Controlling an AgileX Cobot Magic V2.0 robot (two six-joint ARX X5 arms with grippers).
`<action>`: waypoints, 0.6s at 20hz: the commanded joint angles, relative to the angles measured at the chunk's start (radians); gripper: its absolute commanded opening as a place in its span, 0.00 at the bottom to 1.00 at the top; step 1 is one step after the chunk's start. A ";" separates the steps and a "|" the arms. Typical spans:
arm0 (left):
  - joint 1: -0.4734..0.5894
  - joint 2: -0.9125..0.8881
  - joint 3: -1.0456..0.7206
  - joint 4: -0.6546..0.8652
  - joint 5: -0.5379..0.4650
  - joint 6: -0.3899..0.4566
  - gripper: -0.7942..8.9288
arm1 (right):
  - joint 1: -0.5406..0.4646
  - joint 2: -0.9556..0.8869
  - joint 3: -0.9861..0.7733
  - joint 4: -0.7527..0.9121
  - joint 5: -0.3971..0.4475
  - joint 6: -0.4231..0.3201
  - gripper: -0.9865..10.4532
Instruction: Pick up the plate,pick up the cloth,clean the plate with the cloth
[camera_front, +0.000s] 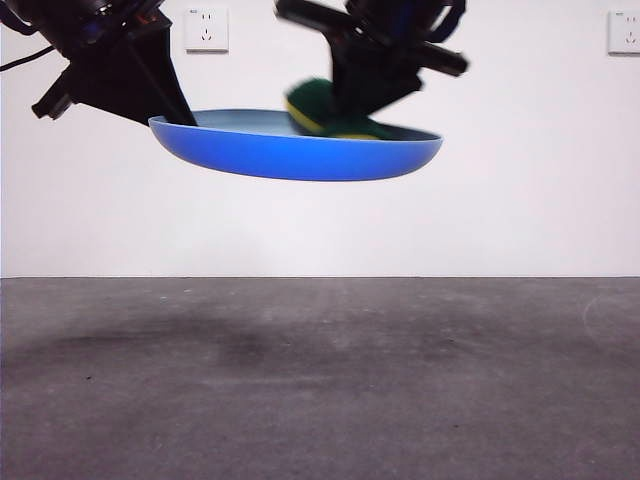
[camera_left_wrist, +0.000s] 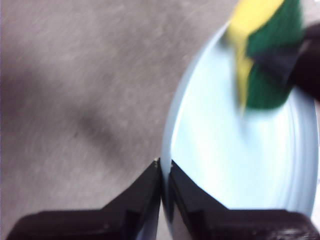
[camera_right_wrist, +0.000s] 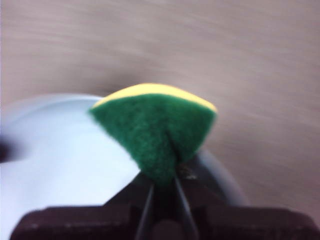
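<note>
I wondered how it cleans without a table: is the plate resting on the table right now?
No, the plate hangs in the air well above the grey table, gripped at its rim by the left end effector.

plate (camera_front: 290, 155): 1 | sponge (camera_front: 315, 105): 1 | pincers: 2, left pincer (camera_left_wrist: 162, 167), right pincer (camera_right_wrist: 164, 185) | wall sockets (camera_front: 206, 29): 2

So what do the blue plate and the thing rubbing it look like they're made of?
The plate looks like smooth matte plastic: even blue, no glaze shine, though that's uncertain. The cloth is really a sponge: yellow foam under a fuzzy dark green scouring layer, pinched by the right gripper.
</note>
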 joint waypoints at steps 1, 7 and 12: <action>-0.009 -0.002 -0.002 0.102 0.059 -0.006 0.07 | 0.015 0.014 -0.011 -0.022 -0.155 0.029 0.08; -0.008 -0.002 -0.002 0.237 -0.023 -0.087 0.07 | 0.069 0.014 -0.011 -0.305 -0.187 0.005 0.08; -0.007 -0.002 -0.002 0.097 -0.015 -0.035 0.07 | 0.072 0.014 -0.011 -0.445 0.373 0.003 0.08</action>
